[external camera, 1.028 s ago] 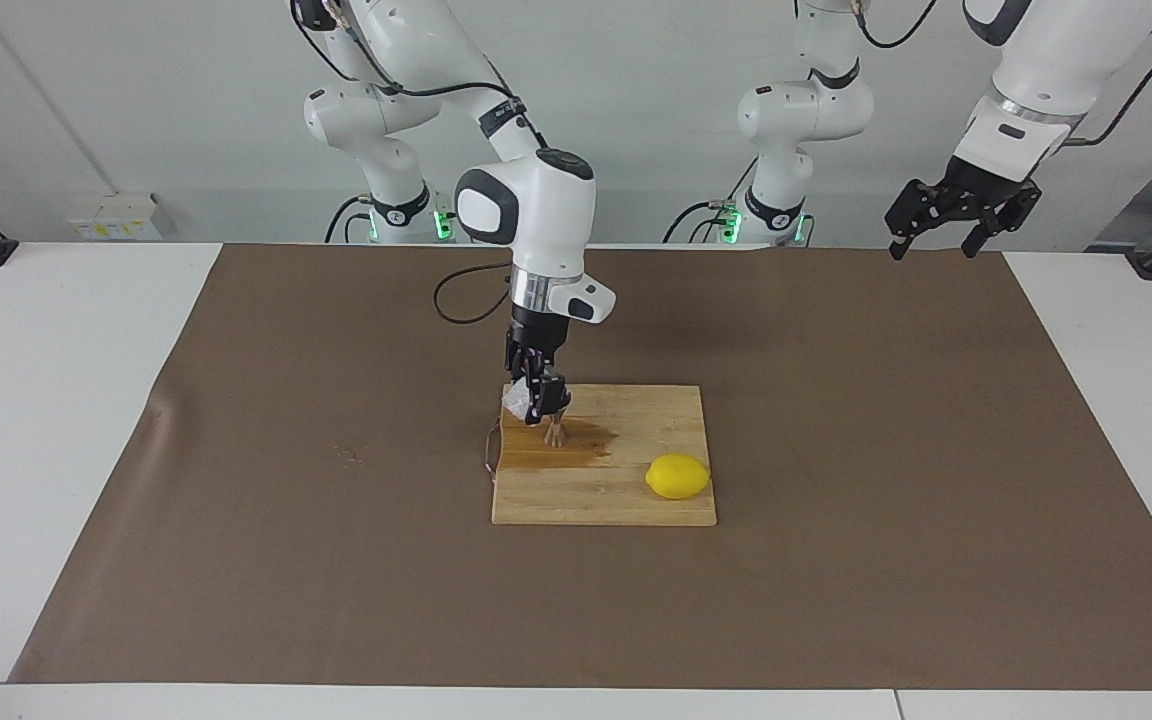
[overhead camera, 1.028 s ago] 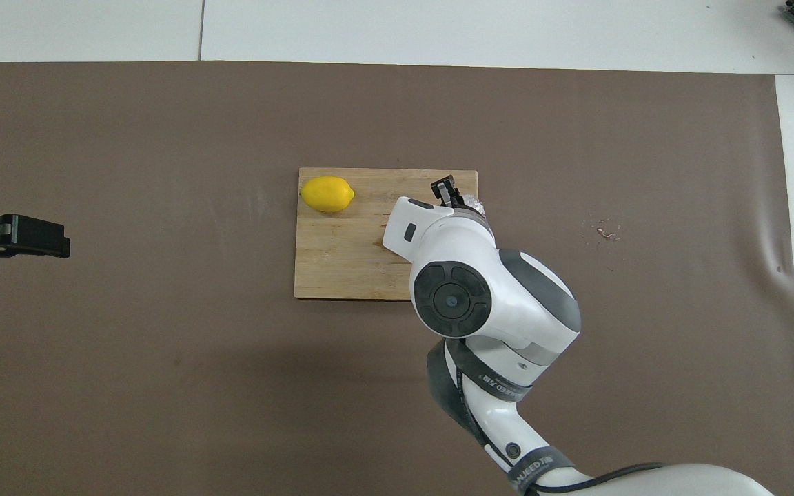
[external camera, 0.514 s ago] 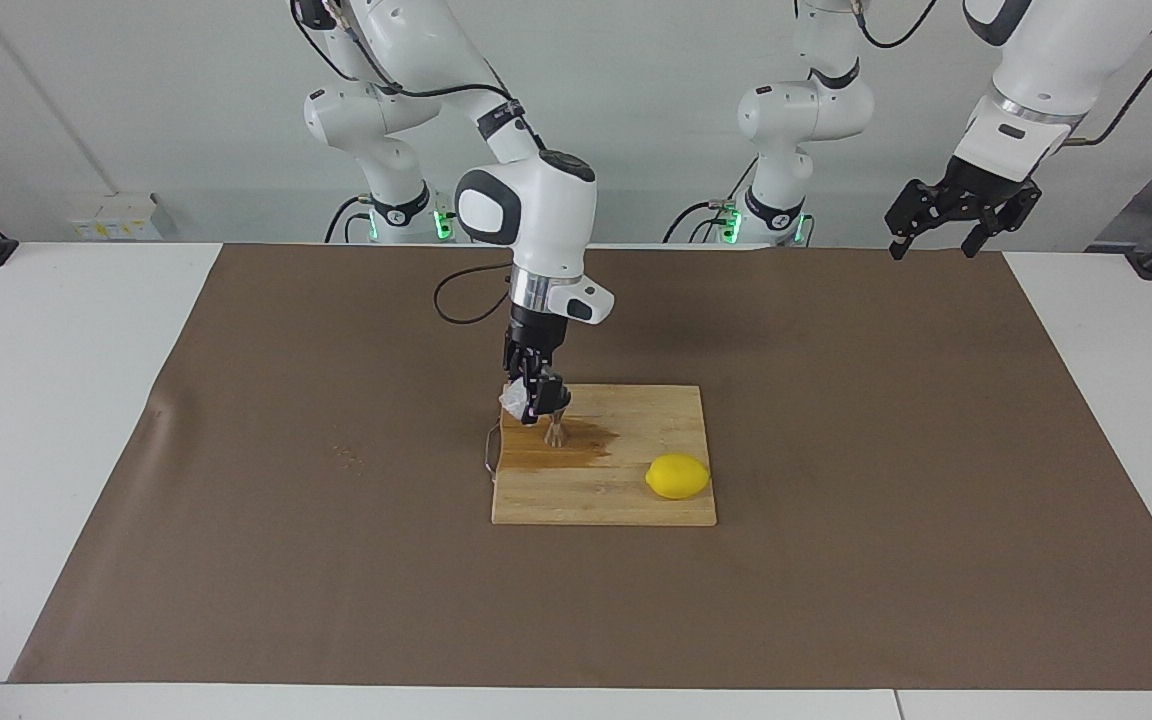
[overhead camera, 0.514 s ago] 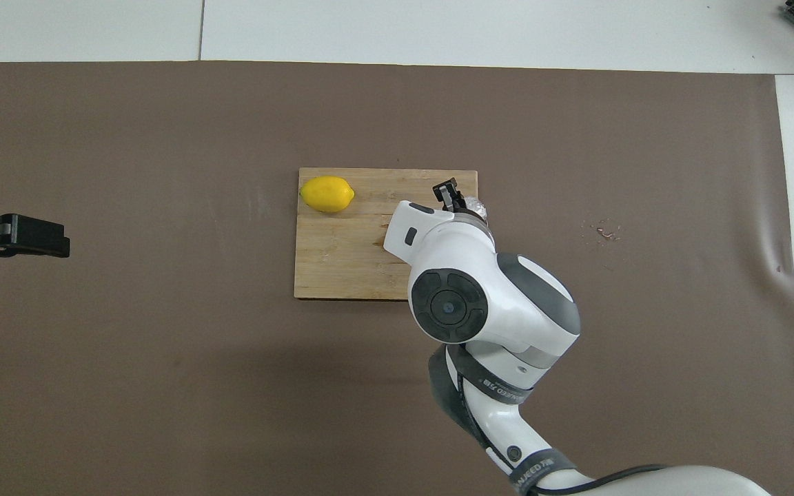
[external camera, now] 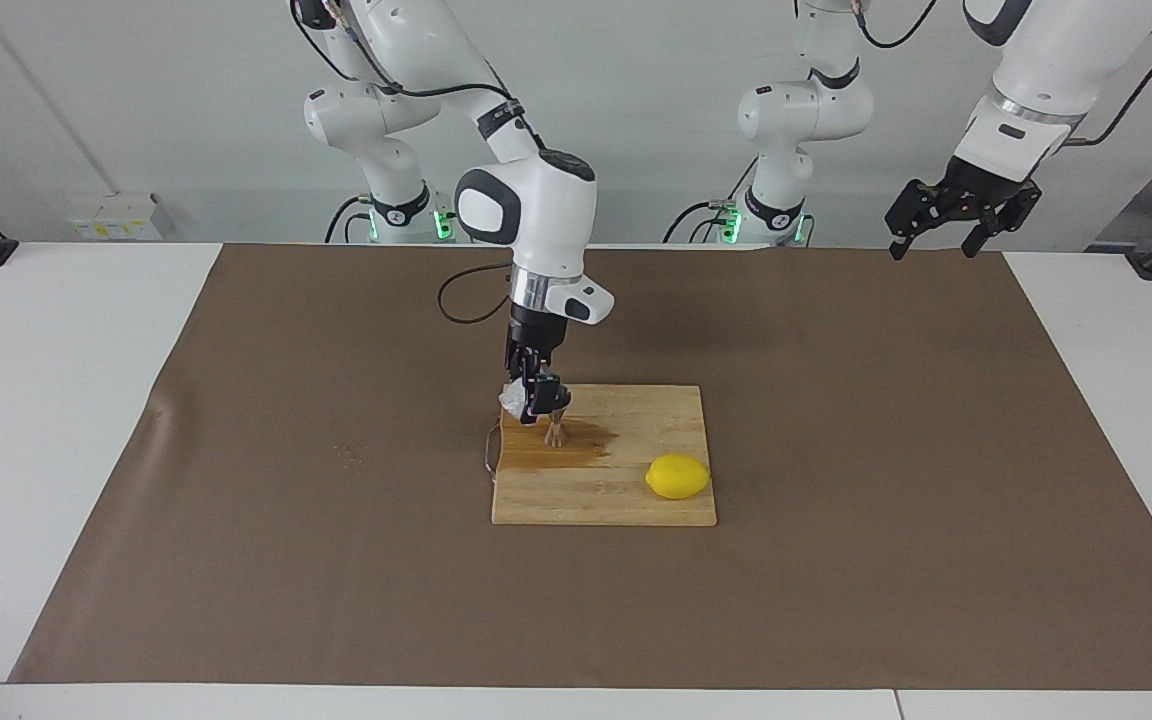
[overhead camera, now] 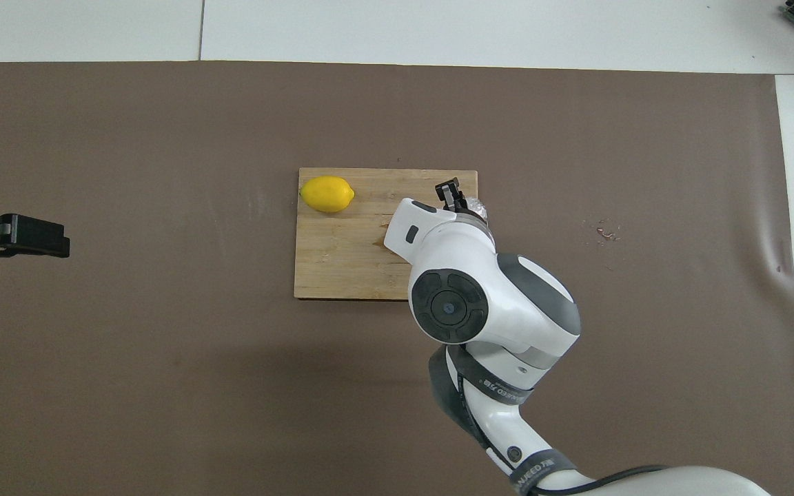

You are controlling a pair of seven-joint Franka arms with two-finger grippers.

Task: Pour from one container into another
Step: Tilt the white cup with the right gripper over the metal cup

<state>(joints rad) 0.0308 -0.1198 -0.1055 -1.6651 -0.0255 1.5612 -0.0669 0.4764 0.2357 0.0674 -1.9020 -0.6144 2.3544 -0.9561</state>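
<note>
My right gripper (external camera: pixel 537 398) is shut on the small clear glass cup (external camera: pixel 513 400) and holds it tilted just above the cutting board (external camera: pixel 636 505), at the corner toward the right arm's end. The small metal jigger (external camera: pixel 556 434) stands on the board right under the gripper, in a dark wet patch (external camera: pixel 586 447). In the overhead view only the fingertips (overhead camera: pixel 448 191) and a bit of the cup (overhead camera: pixel 478 205) show past the arm; the jigger is hidden. My left gripper (external camera: pixel 956 218) waits raised and open over the mat's edge at the left arm's end, also in the overhead view (overhead camera: pixel 14 235).
A lemon (external camera: pixel 678 476) lies on the board (overhead camera: pixel 342 269) at the corner farthest from the robots, toward the left arm's end (overhead camera: pixel 327 193). A brown mat (external camera: pixel 836 560) covers the table. Small spots (overhead camera: pixel 604 231) mark the mat toward the right arm's end.
My right gripper has held the cup almost still. The left arm has not moved.
</note>
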